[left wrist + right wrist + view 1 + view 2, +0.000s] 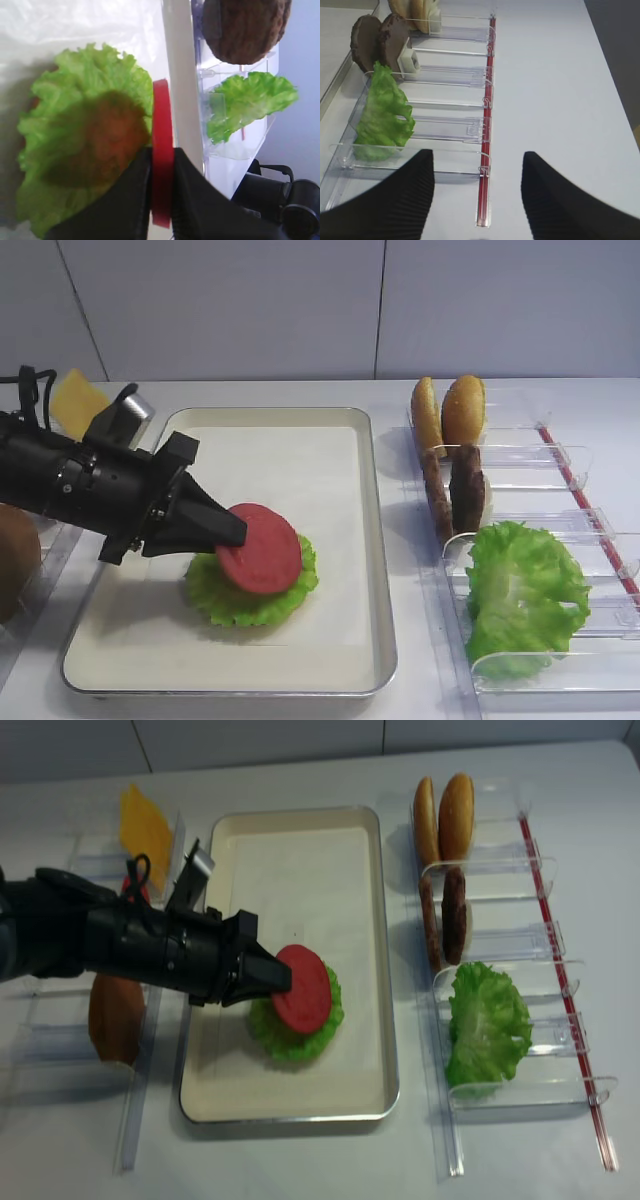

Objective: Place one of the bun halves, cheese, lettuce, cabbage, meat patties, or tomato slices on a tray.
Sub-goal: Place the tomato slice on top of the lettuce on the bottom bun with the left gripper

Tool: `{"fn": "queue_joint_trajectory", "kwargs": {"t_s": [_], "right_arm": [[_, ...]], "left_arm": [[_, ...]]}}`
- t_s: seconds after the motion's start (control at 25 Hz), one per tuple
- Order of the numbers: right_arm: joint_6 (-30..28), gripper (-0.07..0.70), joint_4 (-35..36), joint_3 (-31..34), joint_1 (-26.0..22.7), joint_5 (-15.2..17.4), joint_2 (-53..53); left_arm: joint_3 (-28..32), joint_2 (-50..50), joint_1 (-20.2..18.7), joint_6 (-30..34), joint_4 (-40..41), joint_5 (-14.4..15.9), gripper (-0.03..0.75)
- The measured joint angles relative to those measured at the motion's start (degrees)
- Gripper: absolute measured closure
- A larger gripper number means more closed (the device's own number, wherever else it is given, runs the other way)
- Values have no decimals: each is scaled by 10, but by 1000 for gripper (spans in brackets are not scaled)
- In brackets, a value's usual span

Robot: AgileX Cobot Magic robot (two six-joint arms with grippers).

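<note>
At frame centre, the left gripper [225,530] has its jaws clamped on a flat round red tomato slice [260,547] above the ruffled green lettuce leaf [250,592] on the cream rectangular tray [330,450]. Released tilted, it may slide off. The right gripper [477,187] has its jaws apart, empty.

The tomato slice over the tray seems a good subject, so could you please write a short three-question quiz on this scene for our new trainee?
1. True or false: the left gripper is shut on the tomato slice.
2. What lies on the tray directly beneath that slice? A) the cheese B) lettuce C) a bun half
3. In the right-hand rack, what stands between the bun halves and the lettuce bunch?

Key
1. True: the jaws clamp the slice by its edge, as the left wrist view shows.
2. B: a flat lettuce rosette.
3. The two meat patties, standing on edge.
</note>
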Motion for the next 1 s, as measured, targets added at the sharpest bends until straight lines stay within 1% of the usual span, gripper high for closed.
{"fn": "queue_joint_trajectory", "kwargs": {"t_s": [0.24,0.44,0.68,0.88,1.0], "right_arm": [[0,242,0,0,0,0,0],[0,242,0,0,0,0,0],[0,242,0,0,0,0,0],[0,242,0,0,0,0,0],[0,242,0,0,0,0,0]], "left_arm": [[0,19,0,8,-3,0,637],[0,20,0,11,-3,-13,637],[0,20,0,3,-3,-16,636],[0,20,0,-9,5,-20,585],[0,20,0,-21,8,-22,572]]}}
